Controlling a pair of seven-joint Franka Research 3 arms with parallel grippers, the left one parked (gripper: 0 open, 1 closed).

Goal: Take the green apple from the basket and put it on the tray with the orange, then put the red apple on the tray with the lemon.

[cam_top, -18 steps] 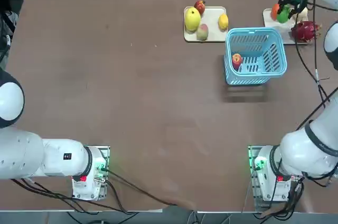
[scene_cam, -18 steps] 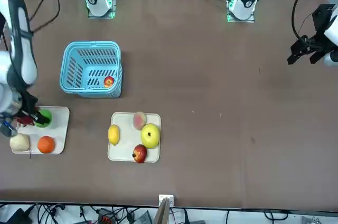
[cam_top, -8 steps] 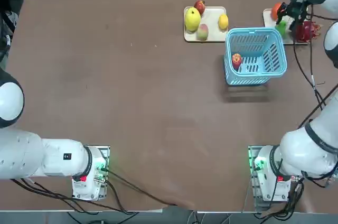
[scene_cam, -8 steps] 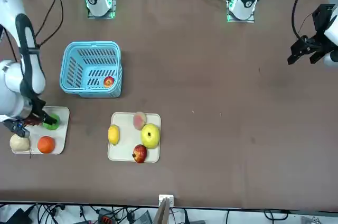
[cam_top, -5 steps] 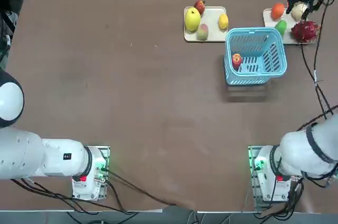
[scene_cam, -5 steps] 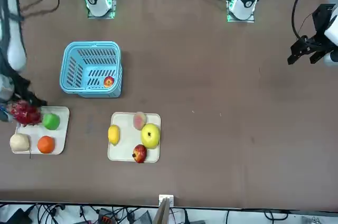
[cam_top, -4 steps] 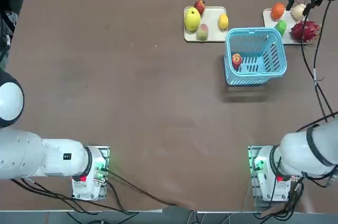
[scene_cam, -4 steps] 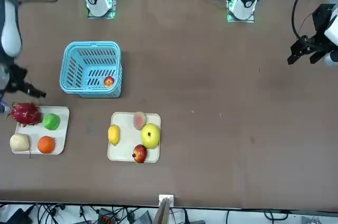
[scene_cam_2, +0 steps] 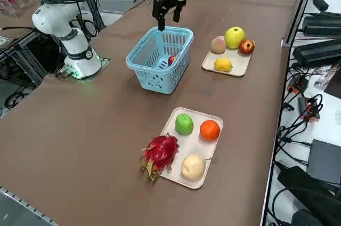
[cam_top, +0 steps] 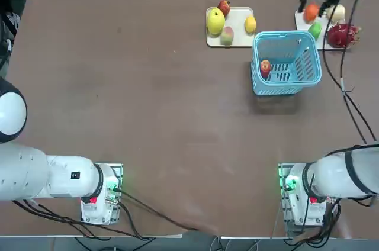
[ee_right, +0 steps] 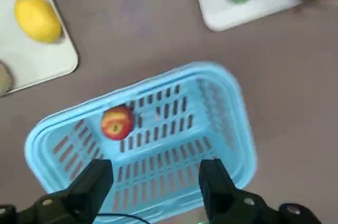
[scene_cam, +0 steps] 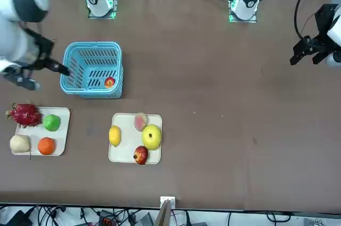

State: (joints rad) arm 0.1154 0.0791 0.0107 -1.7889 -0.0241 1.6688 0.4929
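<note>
Target fruit: small round red apple with a yellowish patch (ee_right: pixel 117 122), lying alone on the slatted floor of the light blue plastic basket, close against one side wall.
Handling, my judgement: light, rigid and smooth; it will likely roll if nudged, so I would close across its widest girth from straight above, keeping my fingers clear of the wall it sits beside.
Finished half: small round bright green apple (scene_cam_2: pixel 184 124) rests on the flat cream rectangular tray with rounded corners (scene_cam_2: pixel 218 124), just beside the bright orange fruit (scene_cam_2: pixel 210 129); a spiky magenta dragon fruit (scene_cam_2: pixel 160 152) and a pale cream round fruit (scene_cam_2: pixel 193 166) share that tray.
Destination: second flat cream tray (cam_top: pixel 239 25), carrying the small yellow lemon (cam_top: pixel 250 23), a large yellow-green fruit (cam_top: pixel 215 21), a dull green-pink fruit (cam_top: pixel 227 36) and a darker red fruit (cam_top: pixel 223 7); bare space shows between them.
Right gripper (ee_right: pixel 153 179): I have it poised above the basket's rim, pointing down, black fingers (ee_right: pixel 92 182) spread wide.
Contents: nothing between the fingers; they touch neither basket nor fruit.
</note>
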